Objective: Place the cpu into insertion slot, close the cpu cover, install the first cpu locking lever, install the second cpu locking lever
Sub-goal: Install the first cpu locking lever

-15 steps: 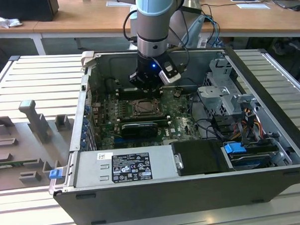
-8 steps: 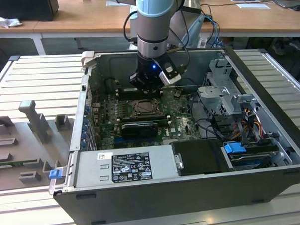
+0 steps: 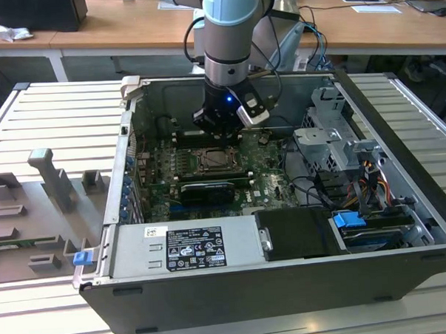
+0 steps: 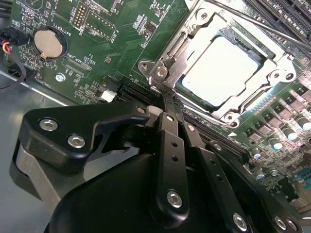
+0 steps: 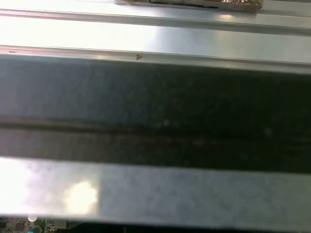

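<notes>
Black claw (image 4: 163,104) fingers are standing nearly together, gripping nothing, tips touching the corner of the cpu cover (image 4: 204,29). We are seeing the cpu (image 4: 223,68) sitting in its socket under the closed cover, board components crowding around.

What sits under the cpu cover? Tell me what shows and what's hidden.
Through the cpu cover's window the cpu's pale metal top shows. The cover's frame hides the cpu's edges and the socket beneath.

Exterior view high, looking down into the open computer case (image 3: 236,292), second wrist view close over the cpu cover (image 4: 272,65), both sharing the socket, first wrist view tight against a case wall (image 5: 155,107)
</notes>
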Available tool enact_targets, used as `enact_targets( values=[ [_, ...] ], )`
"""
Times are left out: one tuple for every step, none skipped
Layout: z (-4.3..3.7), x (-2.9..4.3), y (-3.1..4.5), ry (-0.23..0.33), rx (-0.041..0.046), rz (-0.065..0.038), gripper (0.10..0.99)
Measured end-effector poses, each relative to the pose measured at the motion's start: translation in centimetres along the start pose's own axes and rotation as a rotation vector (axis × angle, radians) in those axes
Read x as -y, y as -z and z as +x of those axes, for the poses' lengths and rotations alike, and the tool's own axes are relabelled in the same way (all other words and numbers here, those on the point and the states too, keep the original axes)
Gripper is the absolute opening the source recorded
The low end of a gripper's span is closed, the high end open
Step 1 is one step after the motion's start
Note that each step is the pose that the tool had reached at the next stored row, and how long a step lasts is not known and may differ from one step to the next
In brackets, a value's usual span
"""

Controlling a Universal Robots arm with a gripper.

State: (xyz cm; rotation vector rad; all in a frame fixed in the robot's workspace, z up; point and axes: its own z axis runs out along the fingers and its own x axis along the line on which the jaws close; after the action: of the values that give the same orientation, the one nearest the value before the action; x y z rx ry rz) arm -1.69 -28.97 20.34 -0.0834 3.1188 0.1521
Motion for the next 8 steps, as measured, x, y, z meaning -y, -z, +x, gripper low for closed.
enact_targets(
  values=[
    [0.0,0.0,-0.02,0.0,0.0,0.001,0.106],
    [0.0,0.0,-0.04,0.0,0.0,0.001,0.106],
    [-0.01,-0.02,-0.14,0.0,0.0009,-0.001,0.106],
    [-0.01,-0.01,-0.15,0.0,0.0005,0.0,0.106],
    [0.0,0.01,-0.15,0.0,0.0,0.001,0.106],
    [-0.01,0.01,-0.15,0.0,-0.0001,0.001,0.106],
    [-0.01,0.01,-0.15,0.0,-0.0001,0.001,0.106],
    [-0.02,0.01,-0.14,0.0,-0.0001,0.001,0.106]
  ],
)
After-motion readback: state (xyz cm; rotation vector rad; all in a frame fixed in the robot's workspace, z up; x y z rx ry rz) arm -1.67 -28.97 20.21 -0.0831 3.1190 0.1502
